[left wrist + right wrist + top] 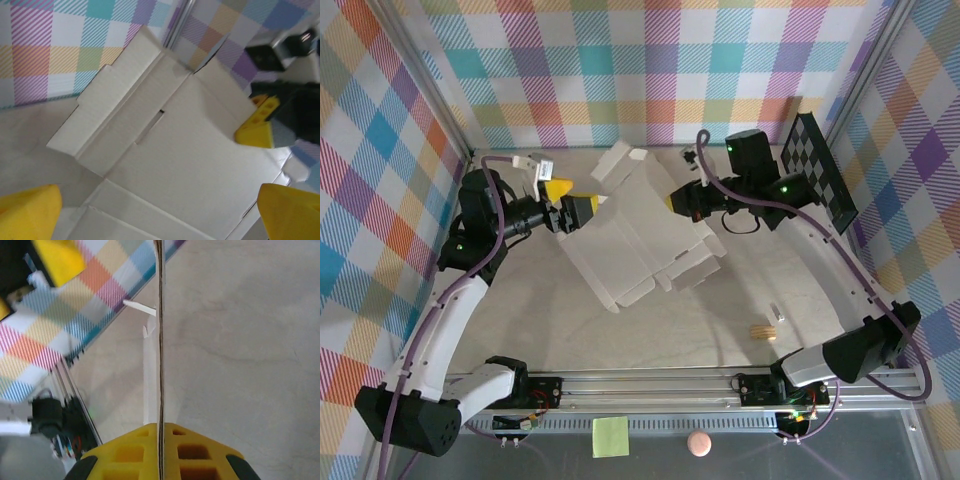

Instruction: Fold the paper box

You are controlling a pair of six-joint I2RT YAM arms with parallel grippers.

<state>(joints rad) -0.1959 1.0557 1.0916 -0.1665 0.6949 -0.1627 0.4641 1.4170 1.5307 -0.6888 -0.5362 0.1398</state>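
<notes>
The pale table (720, 330) is the biggest thing here, and the paper box (640, 235) sits pretty much in the middle of it, right between the two arms. It's a big off-white sheet of thin cardboard, opened out and lying at a diagonal. It has crease lines all over it, flaps sticking out at the far end, and more little tabs along the near edge. From the left wrist cam you can also spot a narrow slit cut next to one of the creases.

The right gripper (680, 203) is clamped on the box's right-hand edge. In its own wrist view the cardboard runs edge-on straight up the frame, pinched between the yellow fingers (130, 450).

The left gripper (570, 200) is at the box's left edge with its jaws spread wide. Its yellow fingertips (30, 212) sit at opposite corners of the wrist view with the sheet in front of them, and it isn't gripping anything.
</notes>
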